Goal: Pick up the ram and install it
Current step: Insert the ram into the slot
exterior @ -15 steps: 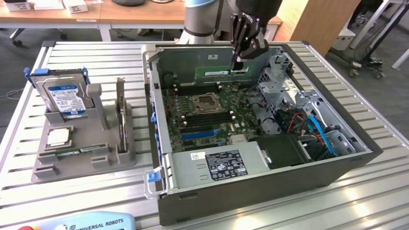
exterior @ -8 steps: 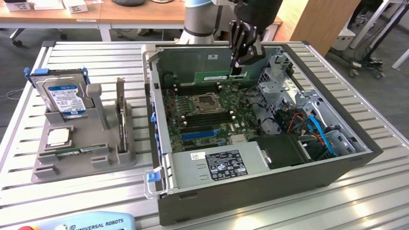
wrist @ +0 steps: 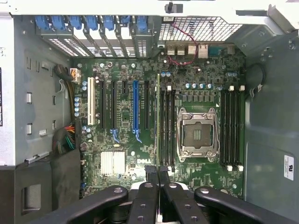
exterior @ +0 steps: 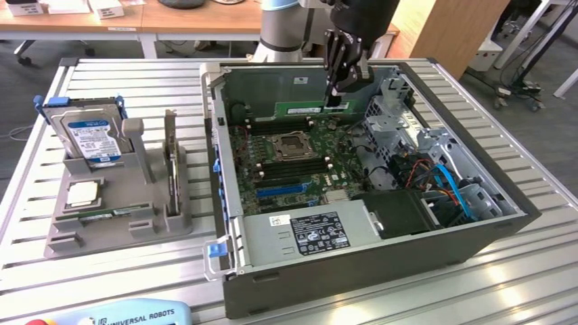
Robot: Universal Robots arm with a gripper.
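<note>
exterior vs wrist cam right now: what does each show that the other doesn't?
Exterior view adds: the grey holder on the slatted table, carrying a blue-labelled hard drive and a square silver chip, plus the outside of the open computer case.
Wrist view adds: the mesh vent and the white slot.
Shared: the green motherboard, its empty processor socket, the blue slot, and the fingers shut on the ram.
</note>
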